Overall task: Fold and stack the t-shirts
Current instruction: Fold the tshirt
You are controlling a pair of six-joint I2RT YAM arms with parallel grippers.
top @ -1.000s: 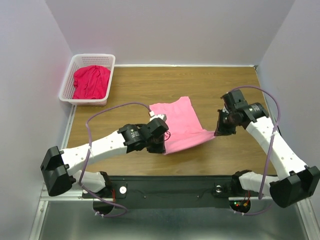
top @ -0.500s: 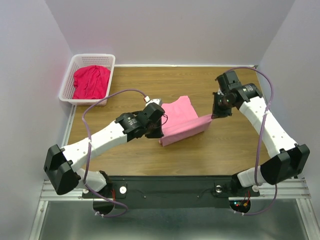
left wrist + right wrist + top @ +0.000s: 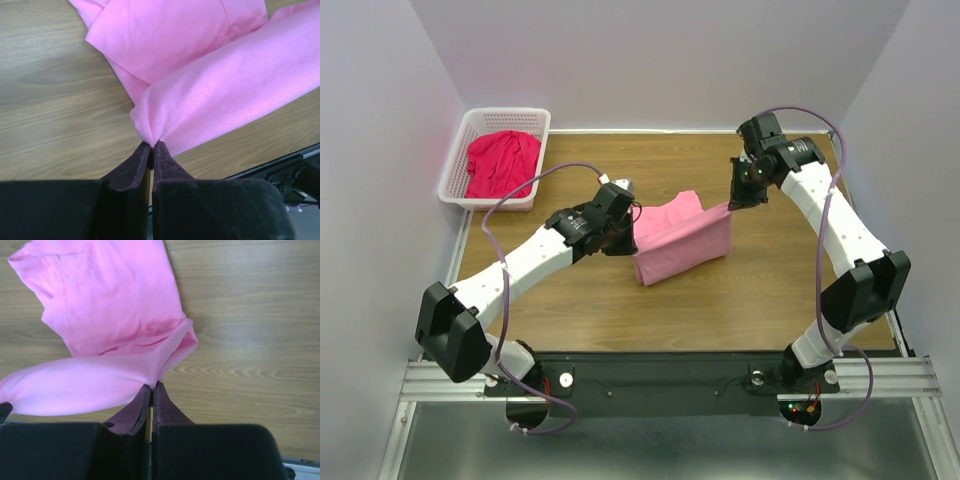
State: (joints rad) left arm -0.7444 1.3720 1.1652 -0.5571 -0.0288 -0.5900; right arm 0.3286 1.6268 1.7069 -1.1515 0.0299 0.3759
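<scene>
Both claws are on the light pink t-shirt point(image 3: 682, 240) at the middle of the surface point(image 3: 620, 310). The left claw point(image 3: 630, 232) is pinched tight on one end of a raised edge, and the right claw point(image 3: 732, 205) is nipped shut on the other end. The cloth stretches taut between them like a roll, with the rest lying flat on the wood beneath. I'd call this mid-fold: that lifted edge looks meant to go over the lower layer, and it's not laid down yet. Over in the far left corner, the crimson t-shirt point(image 3: 502, 163) sits crumpled in the white basket point(image 3: 510, 113), unfolded by the look of it. So that's one tee partly folded, one to fetch and fold, and no stack begun.
</scene>
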